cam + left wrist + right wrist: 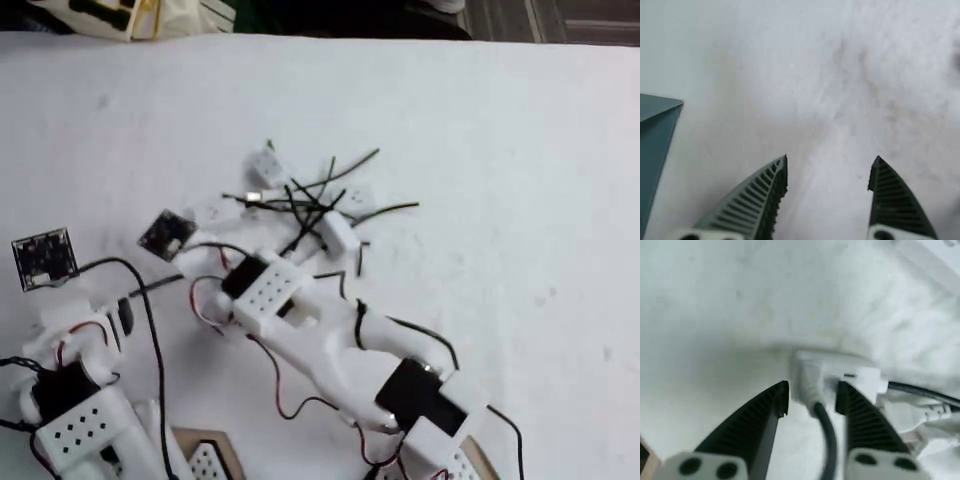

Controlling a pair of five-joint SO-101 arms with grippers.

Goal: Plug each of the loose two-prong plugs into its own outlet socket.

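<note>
A white two-prong plug (pixel 809 374) with a black cord (pixel 827 440) is seen lying on the white tabletop (pixel 715 315), flanked by the parted jaws of the right tool (pixel 811 391). A white block (pixel 862 377) is seen just beside it.

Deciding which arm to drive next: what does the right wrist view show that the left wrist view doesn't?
Right wrist view: the right gripper sits around a white plug, whose black cable trails back toward the camera. Other white parts lie beside it.
Left wrist view: the left gripper is open over the bare table, with a dark panel nearby.
Both: the white table surface under a gripper.
</note>
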